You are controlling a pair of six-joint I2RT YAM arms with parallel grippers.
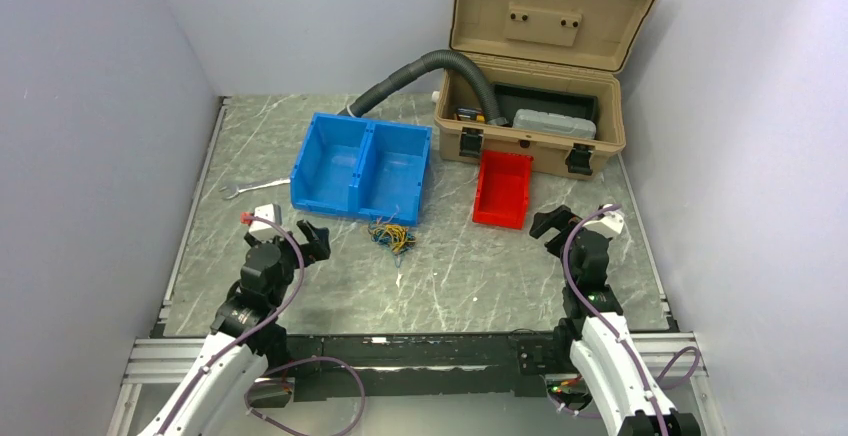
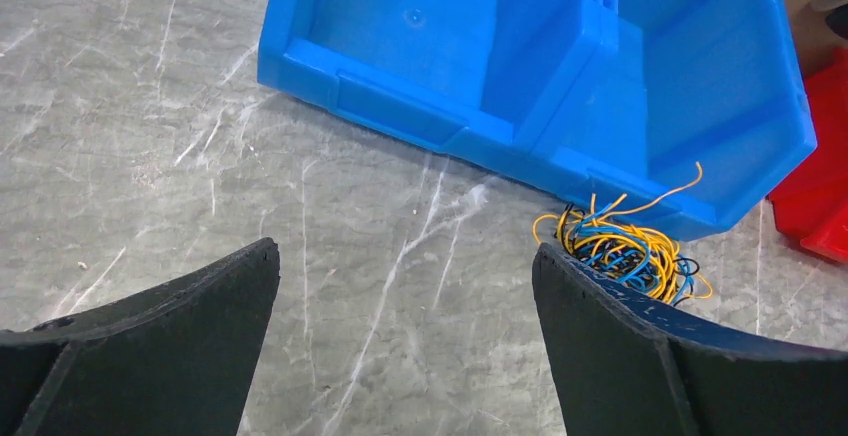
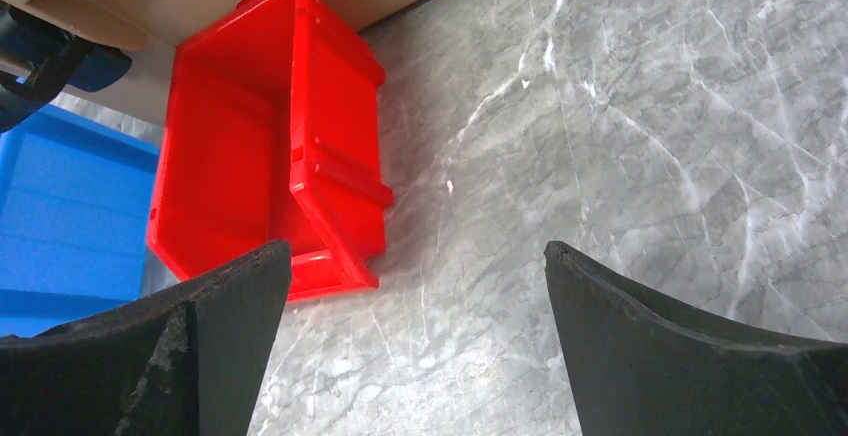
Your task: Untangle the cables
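Observation:
The cables [image 1: 392, 236] lie as a small tangled bundle of yellow-orange, blue, green and black wires on the marble table, just in front of the blue bin. In the left wrist view the cables [image 2: 625, 248] sit beyond my right fingertip, partly hidden by it. My left gripper [image 1: 312, 236] hovers left of the bundle, open, with only bare table between its fingers [image 2: 405, 256]. My right gripper [image 1: 552, 222] is open too, near the red bin, holding nothing [image 3: 415, 251].
A blue two-compartment bin [image 1: 362, 164] stands behind the cables. A red bin [image 1: 502, 188] sits to the right, seen also in the right wrist view as a red bin [image 3: 270, 136]. A tan toolbox [image 1: 535, 66] with lid up and a grey corrugated hose [image 1: 415, 74] stand at the back. A wrench [image 1: 250, 189] lies far left.

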